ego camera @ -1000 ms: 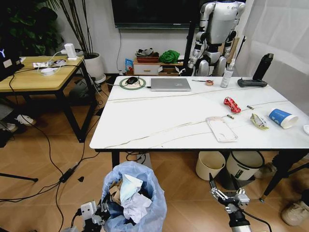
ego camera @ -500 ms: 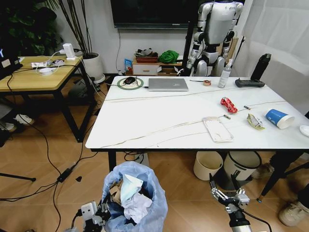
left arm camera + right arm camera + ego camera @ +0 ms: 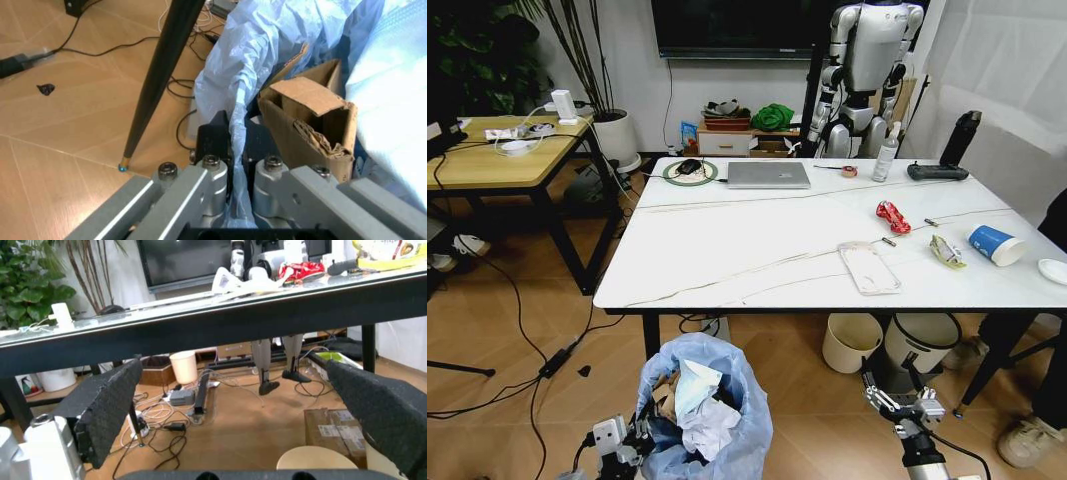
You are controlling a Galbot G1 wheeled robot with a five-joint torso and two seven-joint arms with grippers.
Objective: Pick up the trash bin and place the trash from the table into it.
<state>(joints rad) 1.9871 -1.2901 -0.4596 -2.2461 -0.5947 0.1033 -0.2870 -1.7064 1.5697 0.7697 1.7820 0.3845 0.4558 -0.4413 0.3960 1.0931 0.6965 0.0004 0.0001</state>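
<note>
Left gripper (image 3: 235, 172): low at the robot's left, its two metal fingers pinched on the light-blue bag at the rim of the trash bin (image 3: 702, 425); in the left wrist view the plastic runs straight down between them.
Trash bin: in front of the robot at the bottom of the head view, short of the table's near edge — already stuffed with white tissue and brown cardboard (image 3: 313, 120).
Right gripper (image 3: 906, 404): low at the robot's right, below the table's near edge, holding nothing; its black padded fingers (image 3: 107, 410) stand wide apart, pointing under the table.
Table (image 3: 727, 270): white marble-look top with a black edge, just ahead of the bin.
Trash on the table: all on the right half — a flat white pouch (image 3: 868, 268) near the front edge, a crushed red can (image 3: 892, 216) farther back, a yellowish wrapper (image 3: 945, 250) beside a blue-and-white paper cup (image 3: 995, 245) lying on its side.
Other things on the table: a silver laptop (image 3: 769, 174), closed, at the far edge; a spray bottle (image 3: 885, 154) upright to its right.
Under the table: a cream round bin (image 3: 855, 341) and, just beside it, a whitish bin with a black rim (image 3: 923, 335).
</note>
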